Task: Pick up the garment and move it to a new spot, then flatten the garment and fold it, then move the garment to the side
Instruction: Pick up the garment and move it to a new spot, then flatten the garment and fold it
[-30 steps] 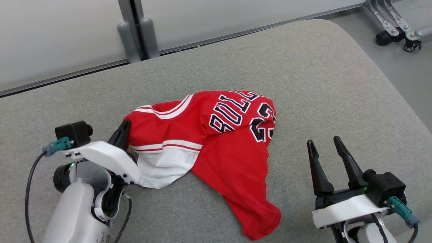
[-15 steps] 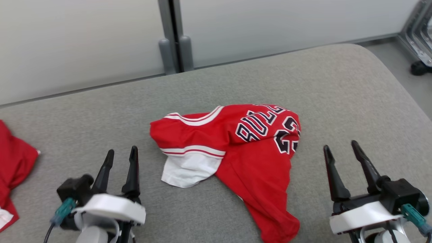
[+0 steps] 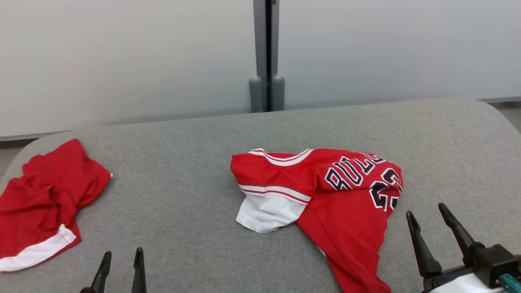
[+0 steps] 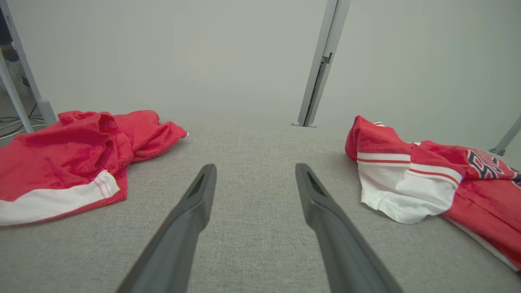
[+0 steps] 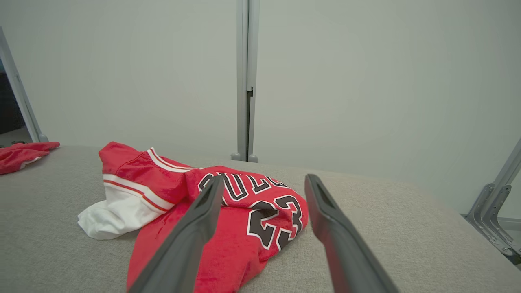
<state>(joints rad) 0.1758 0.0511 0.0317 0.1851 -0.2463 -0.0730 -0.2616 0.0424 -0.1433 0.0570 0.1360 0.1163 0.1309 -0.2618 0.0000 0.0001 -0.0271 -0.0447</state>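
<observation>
The jersey [image 3: 325, 191] is seen crumpled, not yet flattened or folded; left gripper [image 3: 123, 251] and right gripper [image 3: 425, 208] jaws are spread apart.

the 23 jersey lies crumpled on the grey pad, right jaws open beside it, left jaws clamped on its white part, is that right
Not the left jaws: the left wrist view shows them open over bare grey pad, apart from the 23 jersey. The rest holds: crumpled jersey, right jaws open beside it.

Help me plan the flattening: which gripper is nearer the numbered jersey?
Right. The right gripper sits just right of the numbered jersey; the left gripper is farther off to its left.
</observation>
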